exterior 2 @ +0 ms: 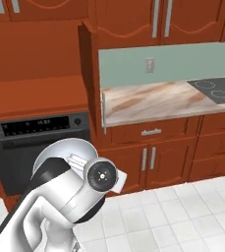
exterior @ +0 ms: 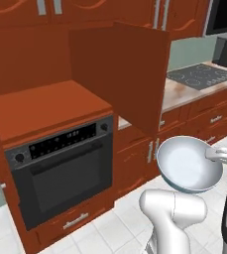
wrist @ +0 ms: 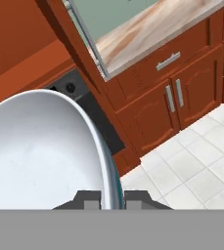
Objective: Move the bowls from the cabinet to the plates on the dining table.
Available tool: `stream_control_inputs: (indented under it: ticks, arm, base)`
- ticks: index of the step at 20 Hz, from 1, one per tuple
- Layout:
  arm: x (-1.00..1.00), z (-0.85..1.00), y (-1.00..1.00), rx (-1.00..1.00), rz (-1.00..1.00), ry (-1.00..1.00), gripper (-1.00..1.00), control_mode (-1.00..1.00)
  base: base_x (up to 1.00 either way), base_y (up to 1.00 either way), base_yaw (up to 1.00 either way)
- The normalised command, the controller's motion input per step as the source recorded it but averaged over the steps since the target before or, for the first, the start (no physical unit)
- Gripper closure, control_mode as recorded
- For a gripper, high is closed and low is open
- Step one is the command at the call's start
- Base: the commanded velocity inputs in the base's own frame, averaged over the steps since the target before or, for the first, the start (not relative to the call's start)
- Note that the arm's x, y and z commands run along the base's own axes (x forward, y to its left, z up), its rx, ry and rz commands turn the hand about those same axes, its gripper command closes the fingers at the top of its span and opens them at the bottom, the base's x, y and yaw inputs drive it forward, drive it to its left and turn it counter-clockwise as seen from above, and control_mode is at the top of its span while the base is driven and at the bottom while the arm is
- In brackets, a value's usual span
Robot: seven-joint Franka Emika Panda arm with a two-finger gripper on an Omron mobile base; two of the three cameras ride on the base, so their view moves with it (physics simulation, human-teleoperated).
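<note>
Bowl (wrist: 40, 151), bluish-white inside, rim pinched between claw (wrist: 112, 199) fingertips; body extends up-left of claw, oven (exterior: 60, 171) beyond.

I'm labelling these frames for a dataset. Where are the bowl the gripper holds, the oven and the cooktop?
bowl (exterior: 187, 168): left base view, on its pale bluish inside.
oven (exterior: 65, 178): left base view, on the dark door glass.
cooktop (exterior: 201, 77): left base view, on its black surface, among the burner rings.
</note>
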Motion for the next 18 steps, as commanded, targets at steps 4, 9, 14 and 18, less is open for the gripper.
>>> stream_control_inputs:
  ticks: [4,9,14,18]
  arm:
    - [0.0,0.0,0.0,0.0,0.0,0.0,1.0,1.0]
    - [0.0,0.0,0.0,0.0,0.0,0.0,1.0,1.0]
    - [0.0,0.0,0.0,0.0,0.0,0.0,1.0,1.0]
    - [0.0,0.0,0.0,0.0,0.0,0.0,1.0,1.0]
  base:
    - [0.0,-0.21,-0.32]
    - [0.0,-0.2,-0.32]
    - [0.0,-0.19,-0.33]
    - [0.03,-0.24,-0.31]
